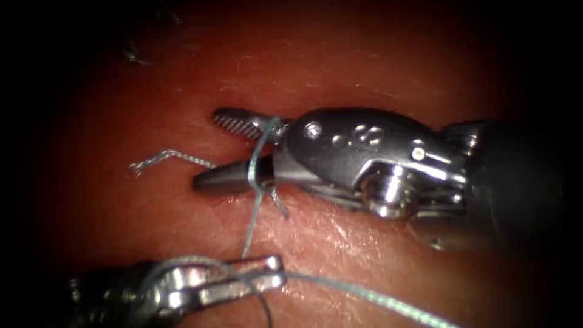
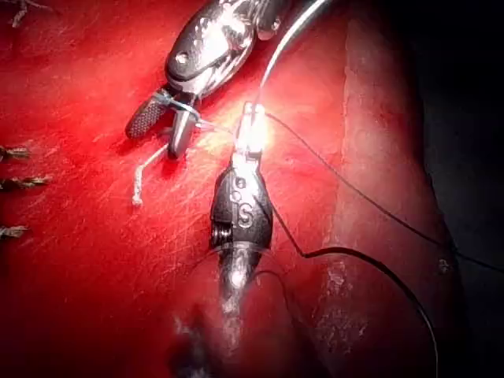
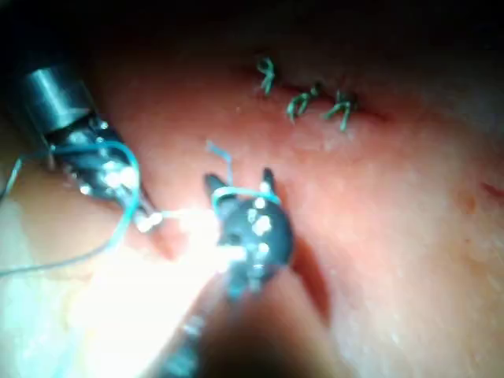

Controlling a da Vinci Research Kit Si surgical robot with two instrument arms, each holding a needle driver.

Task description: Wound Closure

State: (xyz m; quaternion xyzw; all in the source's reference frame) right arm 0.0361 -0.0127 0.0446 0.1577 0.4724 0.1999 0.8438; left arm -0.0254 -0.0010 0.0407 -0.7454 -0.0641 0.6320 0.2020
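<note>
My right tool (image 1: 206, 150) reaches in from the right with its jaws open and nothing between them. A turn of pale blue thread (image 1: 260, 152) is wrapped around both jaws. From that loop the thread drops to my left tool (image 1: 276, 273), whose jaws are shut on it low in the endoscope view, and then trails off to the lower right (image 1: 376, 299). A short kinked thread tail (image 1: 159, 159) lies on the tissue (image 1: 364, 67) just left of the open jaws. The left wrist view shows the looped right tool (image 2: 155, 140) facing the left tool (image 2: 252, 130).
Three finished stitches (image 3: 307, 98) with cut ends sit in a row on the tissue beyond the right tool (image 3: 240, 179). More stitch ends (image 2: 16, 183) lie at the side. A dark strand of thread (image 2: 354, 253) curves across the tissue towards its edge.
</note>
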